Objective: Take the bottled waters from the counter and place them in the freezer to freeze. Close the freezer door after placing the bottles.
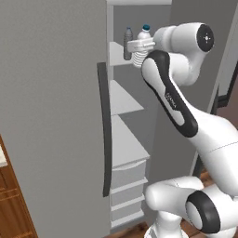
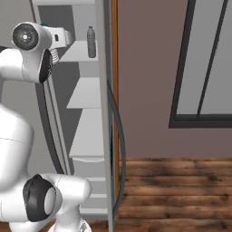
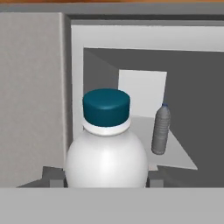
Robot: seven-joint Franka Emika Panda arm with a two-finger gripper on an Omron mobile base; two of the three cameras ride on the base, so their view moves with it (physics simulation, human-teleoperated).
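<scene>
While the freezer (image 1: 139, 139) stands open beside its freezer door (image 1: 51, 116), the jaws sit closed on a white bottle (image 3: 107, 162) with a dark teal cap, one at each side of its body, holding it upright at top-shelf height. Beyond the jaws and a little to their right, a grey bottled water (image 3: 160, 130) stands upright on the top shelf (image 3: 179, 153), apart from the held bottle.
</scene>
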